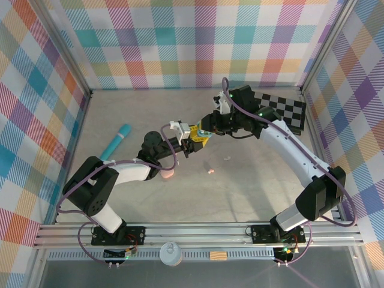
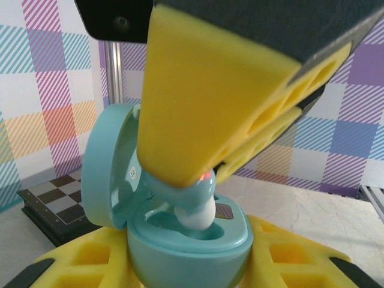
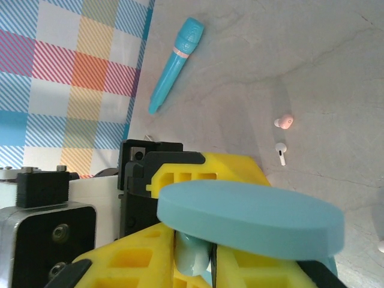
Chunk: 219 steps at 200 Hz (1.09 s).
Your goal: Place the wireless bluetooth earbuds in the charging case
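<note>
The teal charging case (image 2: 186,252) stands open, lid (image 2: 105,165) tipped back, with my left gripper (image 2: 187,273) shut on its body. Its yellow fingers (image 2: 288,258) flank the case. From above, my right gripper (image 2: 201,171) is shut on a light blue earbud (image 2: 198,207). The earbud's white tip sits down in the case's well. In the right wrist view the same earbud (image 3: 195,264) shows between my right gripper (image 3: 197,270) fingers, under the case lid (image 3: 252,219). Both grippers meet above mid-table, left gripper (image 1: 193,144) and right gripper (image 1: 206,132). A pink earbud (image 3: 284,122) and a whitish earbud (image 3: 280,152) lie loose on the table.
A long teal tube (image 1: 116,143) lies at the left of the table. A pink pebble-shaped object (image 1: 167,174) sits under the left arm. A checkerboard plate (image 1: 282,111) rests at the back right. Plaid walls enclose the table on three sides.
</note>
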Each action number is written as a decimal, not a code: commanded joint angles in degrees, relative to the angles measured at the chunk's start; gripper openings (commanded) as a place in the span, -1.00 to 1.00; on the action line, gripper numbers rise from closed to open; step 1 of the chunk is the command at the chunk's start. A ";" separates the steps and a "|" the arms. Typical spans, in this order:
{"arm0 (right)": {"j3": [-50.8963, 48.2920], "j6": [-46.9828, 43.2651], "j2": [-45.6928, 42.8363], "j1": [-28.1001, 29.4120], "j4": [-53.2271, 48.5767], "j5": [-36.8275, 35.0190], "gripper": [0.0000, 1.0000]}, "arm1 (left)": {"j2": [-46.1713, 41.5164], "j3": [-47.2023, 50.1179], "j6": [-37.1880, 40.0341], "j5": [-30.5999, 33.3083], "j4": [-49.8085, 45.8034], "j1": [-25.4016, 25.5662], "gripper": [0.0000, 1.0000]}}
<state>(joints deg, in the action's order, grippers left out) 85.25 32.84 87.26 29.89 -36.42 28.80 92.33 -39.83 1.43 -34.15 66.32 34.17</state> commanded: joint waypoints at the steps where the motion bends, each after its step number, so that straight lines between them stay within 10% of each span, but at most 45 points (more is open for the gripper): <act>1: 0.48 0.64 0.18 -0.38 1.34 0.91 -0.58 | 0.99 -2.26 -0.94 0.47 3.55 0.70 -0.41; 219: -1.58 -0.14 -3.77 -1.06 -1.70 -5.00 -0.16 | -1.45 -3.24 -0.73 2.71 2.24 0.72 -0.43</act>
<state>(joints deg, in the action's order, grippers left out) 84.68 33.76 86.11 29.61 -35.81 25.96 92.84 -41.52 0.01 -31.92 64.29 34.48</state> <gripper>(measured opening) 0.398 0.359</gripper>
